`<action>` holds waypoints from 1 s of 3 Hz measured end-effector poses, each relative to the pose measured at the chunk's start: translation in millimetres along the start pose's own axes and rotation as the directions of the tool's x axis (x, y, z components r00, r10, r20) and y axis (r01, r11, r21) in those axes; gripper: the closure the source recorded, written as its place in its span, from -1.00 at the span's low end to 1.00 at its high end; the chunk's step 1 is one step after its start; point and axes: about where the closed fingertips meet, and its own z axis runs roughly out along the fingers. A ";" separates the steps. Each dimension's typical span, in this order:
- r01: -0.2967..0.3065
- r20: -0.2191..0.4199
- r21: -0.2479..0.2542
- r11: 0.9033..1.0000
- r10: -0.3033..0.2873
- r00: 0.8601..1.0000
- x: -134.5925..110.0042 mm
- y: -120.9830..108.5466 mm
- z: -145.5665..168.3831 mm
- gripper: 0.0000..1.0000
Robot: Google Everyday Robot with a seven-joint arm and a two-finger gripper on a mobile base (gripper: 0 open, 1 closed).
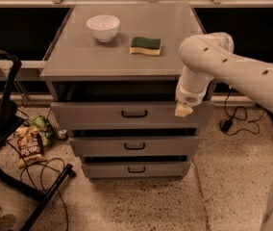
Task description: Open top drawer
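At the far left a black metal frame (4,124) stands on the speckled floor, with a snack bag (28,147) lying just beside it and a black cable looping near its foot.

The grey cabinet's bench top (79,57) carries a white bowl (103,27) near its back edge, left of centre, and a green-and-yellow sponge (145,45) to the bowl's right, about midway between the back and front edges.

The top drawer (103,115) sits directly under the bench's front edge. Its long axis runs left to right, parallel to that edge, and its front panel faces out toward the floor side, with the black bar handle (134,113) level at its middle. The panel stands forward of the bench's front edge, with a dark gap showing above it. The two shorter drawers lie below it.

My gripper (183,110) hangs under the bench's front right corner, its tan tip at the upper edge of the top drawer's right end. I cannot tell how it is set. My arm (242,73) reaches in from the right, past the bench's right edge.
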 end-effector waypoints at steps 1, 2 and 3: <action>0.000 0.000 0.000 1.000 0.000 1.000 -1.7 -3.5 -7.5 1.00; 0.000 0.000 0.000 1.000 0.000 1.000 -3.4 -6.9 -15.0 1.00; -0.001 0.000 -0.001 1.000 0.001 1.000 -4.0 -7.9 -17.7 1.00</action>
